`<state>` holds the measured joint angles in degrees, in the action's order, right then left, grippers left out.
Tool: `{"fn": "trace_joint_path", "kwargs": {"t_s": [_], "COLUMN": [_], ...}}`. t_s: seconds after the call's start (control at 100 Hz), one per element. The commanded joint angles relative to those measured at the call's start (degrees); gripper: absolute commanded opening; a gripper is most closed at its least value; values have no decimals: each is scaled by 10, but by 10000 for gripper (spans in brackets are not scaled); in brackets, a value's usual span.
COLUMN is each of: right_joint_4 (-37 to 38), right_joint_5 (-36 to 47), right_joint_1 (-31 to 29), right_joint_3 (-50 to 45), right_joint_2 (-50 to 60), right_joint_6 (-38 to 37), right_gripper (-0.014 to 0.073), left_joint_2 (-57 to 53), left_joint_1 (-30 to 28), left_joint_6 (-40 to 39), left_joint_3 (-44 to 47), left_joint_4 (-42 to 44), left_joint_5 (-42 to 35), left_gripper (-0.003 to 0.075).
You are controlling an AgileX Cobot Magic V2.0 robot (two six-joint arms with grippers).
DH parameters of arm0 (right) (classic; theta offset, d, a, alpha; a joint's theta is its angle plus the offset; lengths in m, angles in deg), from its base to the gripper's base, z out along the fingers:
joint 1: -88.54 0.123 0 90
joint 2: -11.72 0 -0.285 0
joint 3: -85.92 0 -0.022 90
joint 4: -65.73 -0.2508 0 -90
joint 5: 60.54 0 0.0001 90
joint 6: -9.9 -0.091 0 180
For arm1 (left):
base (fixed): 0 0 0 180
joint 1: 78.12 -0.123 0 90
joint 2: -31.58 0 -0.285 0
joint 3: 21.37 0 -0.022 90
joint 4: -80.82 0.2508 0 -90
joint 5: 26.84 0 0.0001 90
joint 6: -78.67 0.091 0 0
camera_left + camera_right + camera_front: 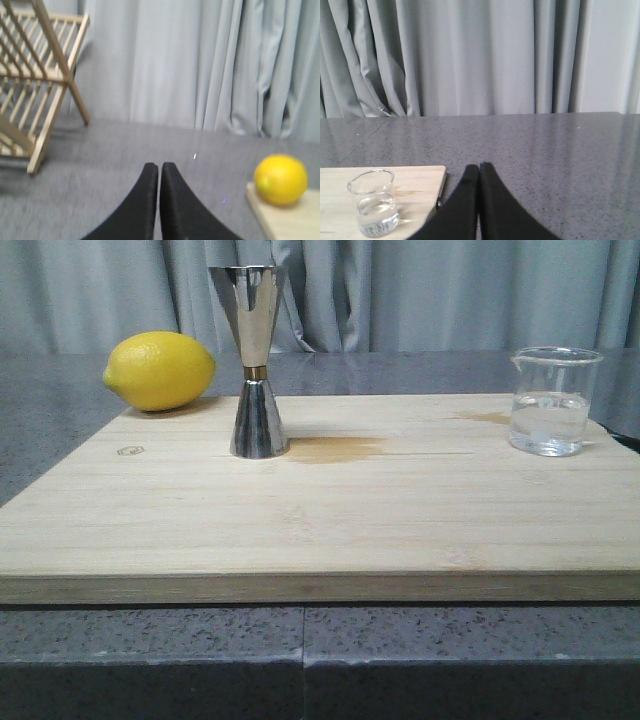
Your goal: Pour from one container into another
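Note:
A small clear glass beaker (553,401) with some clear liquid stands upright at the right end of the wooden board (320,520). The right wrist view shows the same beaker (372,202). The tall steel jigger (256,360) with a gold band at its waist stands upright left of the board's middle. My right gripper (479,166) is shut and empty, over the grey counter just off the board's right edge, apart from the beaker. My left gripper (159,166) is shut and empty over the counter left of the board. Neither gripper shows in the front view.
A yellow lemon (159,370) lies at the board's far left corner, and it also shows as the lemon (280,179) in the left wrist view. A wet stain (335,448) marks the board beside the jigger. A wooden rack (35,80) stands on the counter far left. Grey curtains hang behind.

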<state>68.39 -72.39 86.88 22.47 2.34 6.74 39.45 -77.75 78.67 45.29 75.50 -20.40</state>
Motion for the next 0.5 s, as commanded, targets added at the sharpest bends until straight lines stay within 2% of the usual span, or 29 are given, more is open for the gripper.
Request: {"fn": "trace_joint_path", "kwargs": {"t_s": [0.0,0.17,0.49], "right_joint_4": [20,25,25], "right_joint_5": [-5,-32,-28], "right_joint_1": [-4,-4,-4], "right_joint_3": [66,142,161], "right_joint_2": [-40,-106,-128], "right_joint_6": [2,2,2], "right_gripper": [-46,-46,-46], "left_joint_2": [33,107,153], "left_joint_1": [4,4,4], "left_joint_6": [-9,-9,-9], "left_joint_3": [-63,-136,-146], "left_joint_4": [0,16,16], "left_joint_5": [-3,50,29], "left_gripper": [-19,-19,-19]}}
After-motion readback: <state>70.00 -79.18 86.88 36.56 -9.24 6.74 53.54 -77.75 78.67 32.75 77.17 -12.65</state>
